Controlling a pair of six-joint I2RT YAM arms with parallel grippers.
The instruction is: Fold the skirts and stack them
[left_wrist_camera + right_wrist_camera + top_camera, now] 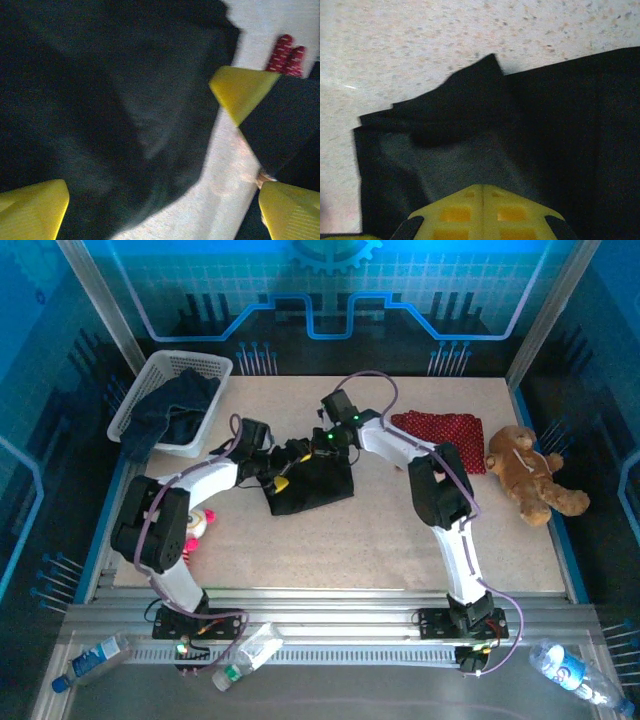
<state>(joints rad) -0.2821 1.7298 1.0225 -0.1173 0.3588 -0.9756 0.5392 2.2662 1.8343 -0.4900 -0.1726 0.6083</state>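
Looking down from the top camera: black skirt [312, 487] lies mid-table, a matte, flat, roughly rectangular fold with both arms bent over its far edge. Table [380, 540] top is pale speckled stone-look.

- Left pincer [160, 212]: released, jaws wide apart. Its yellow ribbed fingertips [35, 210] sit at the two lower corners of the left wrist view. It hovers over the black cloth, which is soft and dull with one shallow crease. Bare table shows along the cloth's edge.
- Right pincer [482, 215]: clenched, yellow pads pressed flat together. A raised ridge of the black skirt runs up to the tips. Can't tell whether fabric is actually caught between them. In the right wrist view the cloth's edge is layered, with a pointed corner sticking out onto the table.
- Red skirt [440, 428]: red with fine white dots, lying flat in a rough rectangle toward the far right corner, apart from the black one. A rolled edge of it shows in the left wrist view.
- Denim skirts [180, 405]: dark blue, crumpled in a white lattice plastic basket [215, 365] at the far left corner, with one end draped over the basket's near rim.
- Brown teddy bear [530, 475]: fuzzy, lying at the right edge, just beside the red skirt.
- Small pink-and-white plush [197, 530]: near the left edge, partly behind the left arm.
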